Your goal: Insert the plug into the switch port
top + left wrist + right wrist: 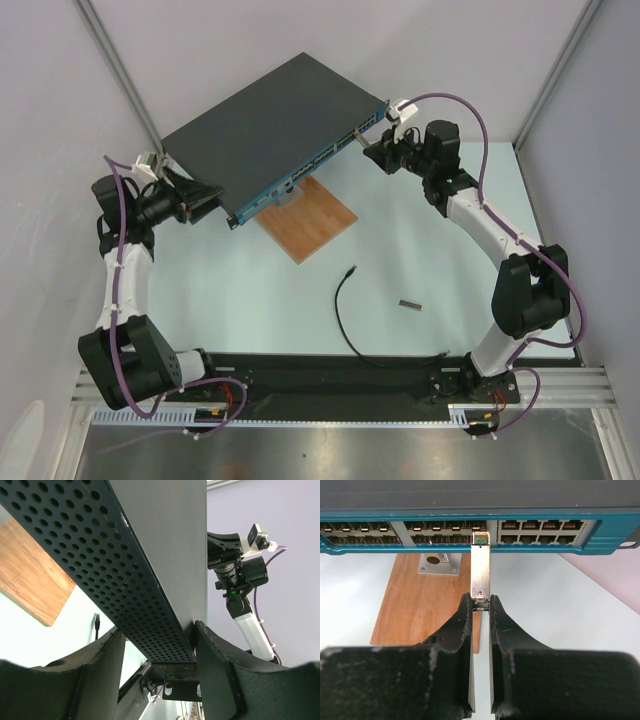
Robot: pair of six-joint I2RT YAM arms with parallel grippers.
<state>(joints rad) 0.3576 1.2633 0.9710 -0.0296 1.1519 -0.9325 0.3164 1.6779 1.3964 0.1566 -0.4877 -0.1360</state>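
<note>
A thin black cable lies loose on the table, away from both grippers; it also shows small in the left wrist view. The dark-grey switch box has a teal front strip with rows of switch ports. My right gripper is shut on the plug, a short grey metal piece whose front end sits at a port. My left gripper is clamped on the box's perforated left end, one finger on its top and one under it.
A brown wooden board lies under the box's front edge and carries a small metal bracket. A second grey metal piece lies on the table right of the cable. Pale walls stand on both sides and behind.
</note>
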